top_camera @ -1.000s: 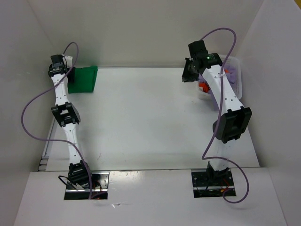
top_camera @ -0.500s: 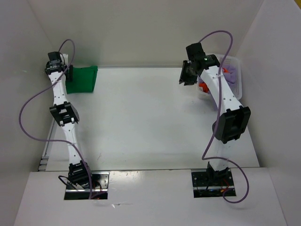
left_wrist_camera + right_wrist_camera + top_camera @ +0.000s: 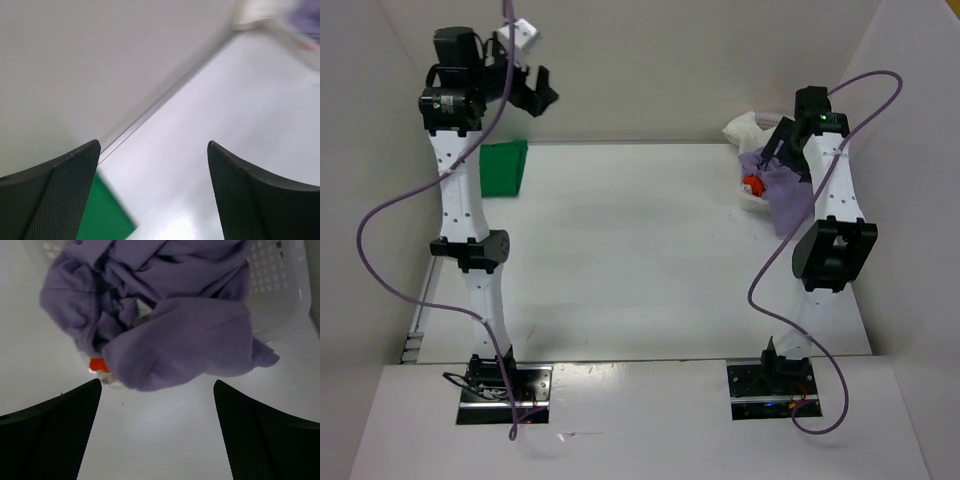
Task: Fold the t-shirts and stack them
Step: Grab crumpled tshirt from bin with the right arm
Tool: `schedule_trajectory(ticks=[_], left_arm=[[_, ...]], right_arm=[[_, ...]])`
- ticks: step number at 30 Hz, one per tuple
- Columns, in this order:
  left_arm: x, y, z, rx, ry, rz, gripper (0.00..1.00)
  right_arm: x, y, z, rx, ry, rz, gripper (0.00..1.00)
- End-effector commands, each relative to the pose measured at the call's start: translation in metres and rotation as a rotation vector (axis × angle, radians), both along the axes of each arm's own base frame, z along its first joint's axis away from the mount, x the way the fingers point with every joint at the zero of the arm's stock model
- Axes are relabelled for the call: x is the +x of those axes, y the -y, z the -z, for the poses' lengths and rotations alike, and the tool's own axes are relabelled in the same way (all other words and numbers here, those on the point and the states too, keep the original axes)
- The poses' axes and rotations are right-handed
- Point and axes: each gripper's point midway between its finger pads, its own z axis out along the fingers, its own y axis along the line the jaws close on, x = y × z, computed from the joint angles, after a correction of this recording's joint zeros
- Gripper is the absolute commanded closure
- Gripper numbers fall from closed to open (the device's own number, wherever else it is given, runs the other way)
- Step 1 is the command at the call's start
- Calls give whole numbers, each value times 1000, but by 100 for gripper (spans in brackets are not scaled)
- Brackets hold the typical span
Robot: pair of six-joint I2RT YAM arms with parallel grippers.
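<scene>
Right claw (image 3: 156,387) with fingers wide apart, empty, lavender t-shirt (image 3: 165,335) just beyond it, draped over the basket (image 3: 282,290) rim onto the counter (image 3: 160,440), orange-red t-shirt (image 3: 98,364) peeking under it, left claw (image 3: 154,147) also apart, empty, high above the counter, green t-shirt (image 3: 102,217) below its left finger.

The claw (image 3: 152,147) hangs with its two black fingers (image 3: 55,200) spread wide and nothing between them. Beyond them the white table (image 3: 225,100) meets a pale wall (image 3: 100,60). A corner of a green shirt (image 3: 102,215) shows just beside the left finger. At the top right is a blurred purple cloth (image 3: 307,15).
</scene>
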Motion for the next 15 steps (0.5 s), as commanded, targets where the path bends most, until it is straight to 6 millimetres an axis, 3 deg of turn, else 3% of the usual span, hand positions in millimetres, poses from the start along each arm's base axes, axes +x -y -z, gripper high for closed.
schedule_trajectory(ticks=[1,3,6,7,11,12,14,15], left_arm=[[-38,81,35,-28,-133,349,6],[-50,116,33,11,-92,449,2],[-56,142,33,37,-71,485,2],[-56,142,33,37,-71,485,2],[-48,143,23,49,-36,423,1],[-48,139,19,66,-20,402,1],[-52,141,13,70,-6,400,1],[-56,140,7,70,6,400,1]], right_arm=[[11,23,20,-48,-46,28,3],[16,32,29,-15,-50,39,3],[25,35,50,5,-85,30,7],[25,35,56,6,-97,30,9],[17,47,61,2,-118,58,44],[14,51,60,7,-117,75,64],[12,53,44,-10,-86,83,86],[10,55,38,-22,-74,89,90]])
